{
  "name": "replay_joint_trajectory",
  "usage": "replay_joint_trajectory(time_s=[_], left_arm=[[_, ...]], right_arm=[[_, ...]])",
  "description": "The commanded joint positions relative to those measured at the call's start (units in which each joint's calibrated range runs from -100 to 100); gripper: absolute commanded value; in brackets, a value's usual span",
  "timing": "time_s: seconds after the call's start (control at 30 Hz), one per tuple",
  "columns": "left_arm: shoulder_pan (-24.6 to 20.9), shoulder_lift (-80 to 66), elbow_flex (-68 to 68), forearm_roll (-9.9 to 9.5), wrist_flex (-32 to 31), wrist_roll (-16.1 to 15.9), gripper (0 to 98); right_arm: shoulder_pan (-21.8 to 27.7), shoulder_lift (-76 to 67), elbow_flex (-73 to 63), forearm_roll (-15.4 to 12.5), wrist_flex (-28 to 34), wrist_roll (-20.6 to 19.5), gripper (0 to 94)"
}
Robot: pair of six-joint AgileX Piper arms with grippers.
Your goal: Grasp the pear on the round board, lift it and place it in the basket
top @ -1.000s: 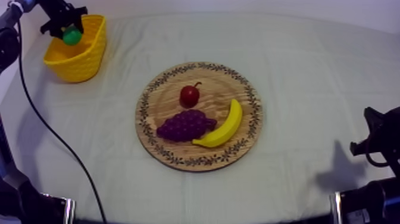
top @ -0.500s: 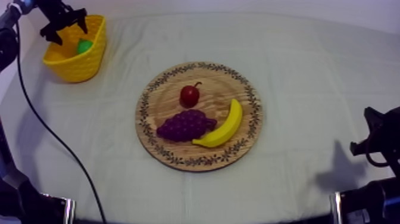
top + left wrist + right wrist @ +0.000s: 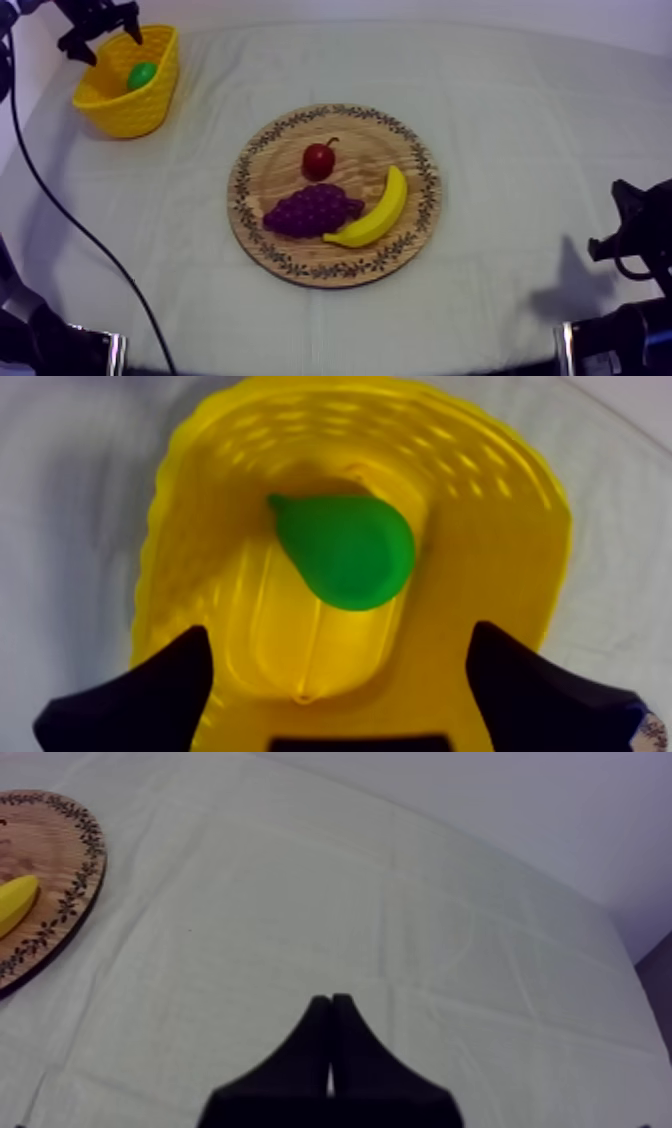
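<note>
The green pear (image 3: 142,75) lies inside the yellow basket (image 3: 112,108) at the table's far left. In the left wrist view the pear (image 3: 345,550) rests on the basket's floor (image 3: 300,646), stem end toward the left. My left gripper (image 3: 100,35) hangs open above the basket's back rim, holding nothing; its fingers (image 3: 150,691) stand wide apart over the basket. The round wooden board (image 3: 262,165) sits mid-table. My right gripper (image 3: 331,1014) is shut on nothing, its fingers together as a wedge over bare cloth, and rests at the table's right edge (image 3: 640,235).
On the board lie a small red fruit (image 3: 319,160), a bunch of grapes (image 3: 312,210) and a banana (image 3: 375,212). The banana's tip (image 3: 14,902) and the board's rim (image 3: 70,902) appear beside my right gripper. Bare cloth surrounds the board.
My left gripper opened and let go of the pear, which dropped into the basket. The gripper has since risen and drawn back toward the far left. The right arm stayed still.
</note>
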Motion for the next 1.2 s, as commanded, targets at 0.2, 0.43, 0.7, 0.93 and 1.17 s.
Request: replay_joint_trajectory(time_s=[0.2, 0.43, 0.7, 0.93, 1.17], left_arm=[[0.21, -8.37, 4.85, 0.78, 0.01, -0.24, 95.5], [-0.16, -15.67, 9.53, 1.32, 0.01, -0.60, 95.4], [-0.14, -22.10, 16.46, 1.36, 0.01, -1.13, 90.0], [0.18, -28.74, 24.58, 1.18, -0.57, -1.45, 73.3], [0.14, -36.89, 33.65, 1.03, -1.64, -1.29, 60.7]], right_arm=[[0.00, 0.00, -0.02, 0.00, 0.07, 0.01, 0.4], [0.00, 0.00, -0.02, 0.00, 0.07, 0.01, 0.4], [0.00, 0.00, -0.02, 0.00, 0.07, 0.01, 0.4], [0.00, 0.00, -0.02, 0.00, 0.07, 0.01, 0.4], [0.00, 0.00, -0.02, 0.00, 0.07, 0.01, 0.4]])
